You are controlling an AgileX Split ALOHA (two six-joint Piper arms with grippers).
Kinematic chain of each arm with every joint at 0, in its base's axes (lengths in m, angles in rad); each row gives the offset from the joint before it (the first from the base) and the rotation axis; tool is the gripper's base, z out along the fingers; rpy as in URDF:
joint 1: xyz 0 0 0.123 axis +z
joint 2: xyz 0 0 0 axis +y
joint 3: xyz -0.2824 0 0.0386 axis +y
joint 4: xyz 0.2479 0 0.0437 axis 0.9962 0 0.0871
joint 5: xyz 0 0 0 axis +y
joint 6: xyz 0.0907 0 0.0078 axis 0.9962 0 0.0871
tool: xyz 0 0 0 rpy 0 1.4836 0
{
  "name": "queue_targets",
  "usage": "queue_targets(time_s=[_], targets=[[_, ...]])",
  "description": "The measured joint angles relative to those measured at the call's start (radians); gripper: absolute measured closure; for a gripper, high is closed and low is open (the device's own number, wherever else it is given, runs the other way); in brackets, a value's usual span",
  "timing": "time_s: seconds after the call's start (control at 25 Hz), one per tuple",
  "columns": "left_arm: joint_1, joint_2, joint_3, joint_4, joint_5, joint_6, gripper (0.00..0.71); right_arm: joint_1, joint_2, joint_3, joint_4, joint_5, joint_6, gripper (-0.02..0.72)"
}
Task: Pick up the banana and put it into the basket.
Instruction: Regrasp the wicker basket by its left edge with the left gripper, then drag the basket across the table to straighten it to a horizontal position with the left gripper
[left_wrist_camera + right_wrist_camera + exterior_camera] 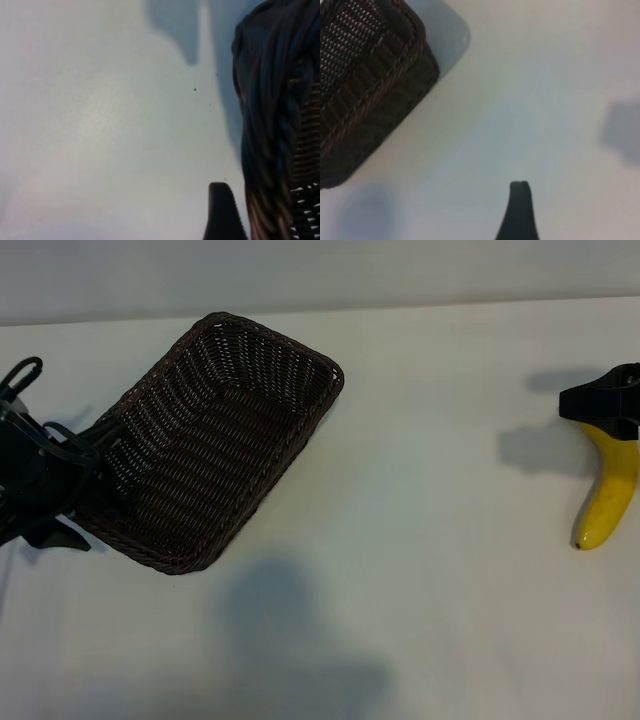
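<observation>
The dark-brown wicker basket (225,440) lies slanted at the left middle of the white table. My left gripper (70,490) is at the basket's left corner and closing around the basket wall (280,125). One of its fingers (222,215) is just outside the wall; the other is hidden by the wicker. The yellow banana (607,495) lies at the far right edge. My right gripper (600,405) hovers open over the banana's upper end and holds nothing. The right wrist view shows one finger (519,210) over bare table and the basket (365,85) farther off. The banana does not show there.
Bare white tabletop (430,540) stretches between basket and banana. A broad soft shadow (290,640) falls on the table in front of the basket. A pale wall (320,270) bounds the table at the back.
</observation>
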Motion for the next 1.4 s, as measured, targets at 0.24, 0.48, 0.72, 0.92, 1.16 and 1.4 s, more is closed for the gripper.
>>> queue_targets(time_s=[0.24,0.48,0.72,0.92,1.16,1.4], targets=[[0.000,0.040,0.043,-0.057,-0.096,0.002,0.227,0.000,0.000,0.000,0.000,-0.002,0.001,0.109],[0.000,0.090,0.068,-0.077,-0.164,0.002,0.227,0.000,0.000,0.000,0.000,-0.005,0.001,0.109],[0.000,0.100,0.071,-0.077,-0.205,0.002,0.284,0.000,0.000,0.000,0.000,-0.024,0.001,0.109],[0.000,0.100,0.072,-0.077,-0.207,0.001,0.442,0.000,0.000,0.000,0.001,-0.027,0.002,0.109],[0.000,0.100,0.072,-0.086,-0.232,-0.009,0.545,0.000,0.000,0.000,0.001,-0.028,0.002,0.109],[0.000,0.100,0.072,-0.091,-0.230,-0.005,0.545,0.000,0.000,0.000,0.002,-0.028,0.002,0.109]])
